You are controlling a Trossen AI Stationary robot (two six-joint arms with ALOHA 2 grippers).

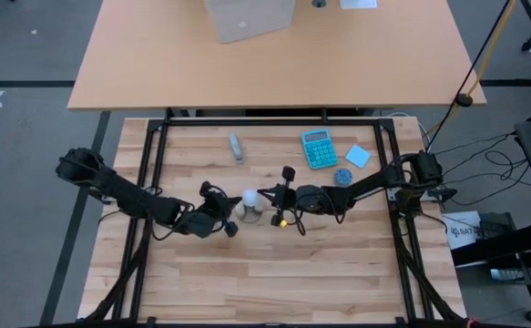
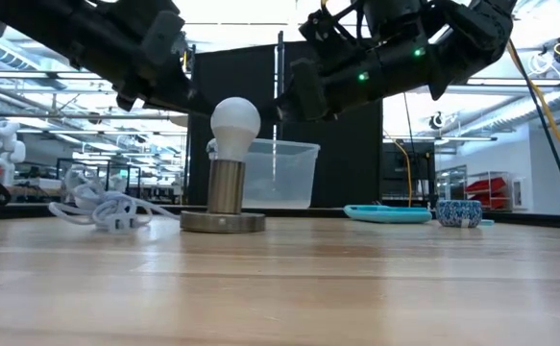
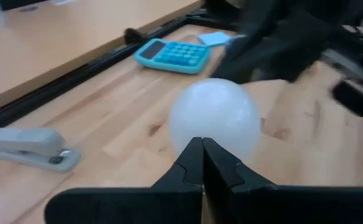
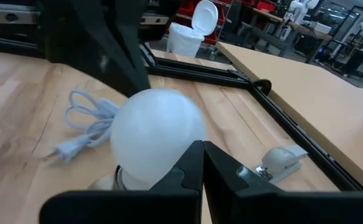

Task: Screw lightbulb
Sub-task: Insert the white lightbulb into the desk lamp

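Between the two sets of fingers stands the bulb (image 1: pixel 250 199), upright in its socket (image 2: pixel 223 221) on the worktop (image 1: pixel 274 273), long axis vertical. Left gripper (image 1: pixel 229 225) sits just beside it, fingers clenched on nothing, the bulb straight ahead of their tips. Right gripper (image 1: pixel 267 202) is likewise clenched and empty, about as near, the bulb ahead but off to the left of its fingertips in its own wrist view. Neither clearly touches it. The screw end is hidden inside the socket, so how far it is threaded I cannot tell.
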